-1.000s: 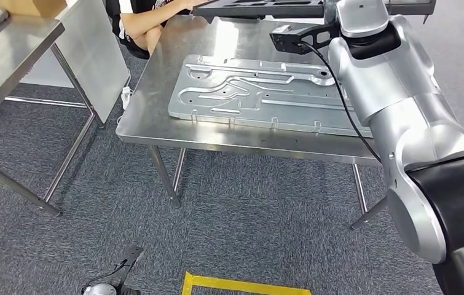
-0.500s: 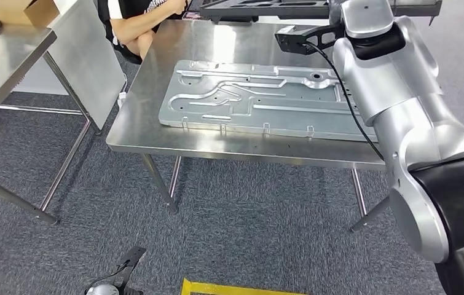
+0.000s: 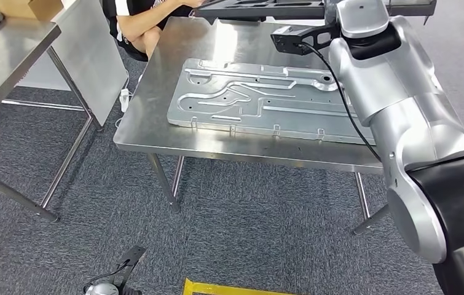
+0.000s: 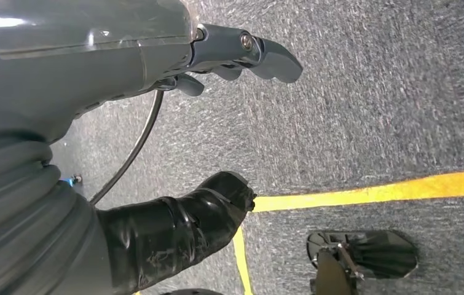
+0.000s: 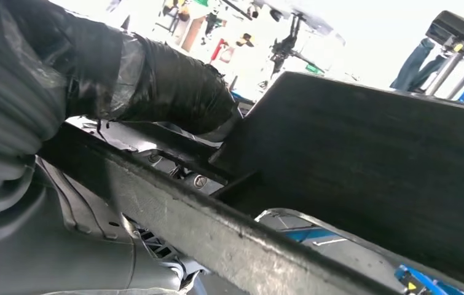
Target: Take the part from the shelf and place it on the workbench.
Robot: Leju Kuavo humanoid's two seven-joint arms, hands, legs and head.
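Right hand [image 5: 155, 92] gripped the flat black moulded tray [image 5: 364, 160] above the steel table [image 3: 174, 132], behind its pressed silver metal panel [image 3: 260, 101], left hand [image 4: 217, 123] hung empty, fingers apart, over grey carpet [image 4: 370, 92]

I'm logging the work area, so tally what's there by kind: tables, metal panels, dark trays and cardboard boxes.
Steel tables: 2
Stamped metal panels: 2
Dark tray, held up by the right robot hand: 1
Cardboard box: 1
Total: 6

A person [image 3: 140, 21] is seated beside the far table edge; a cardboard box [image 3: 26, 7] is set on the neighbouring table [image 3: 8, 52]; yellow tape [image 3: 235, 287] is laid on the carpet [image 3: 247, 215].
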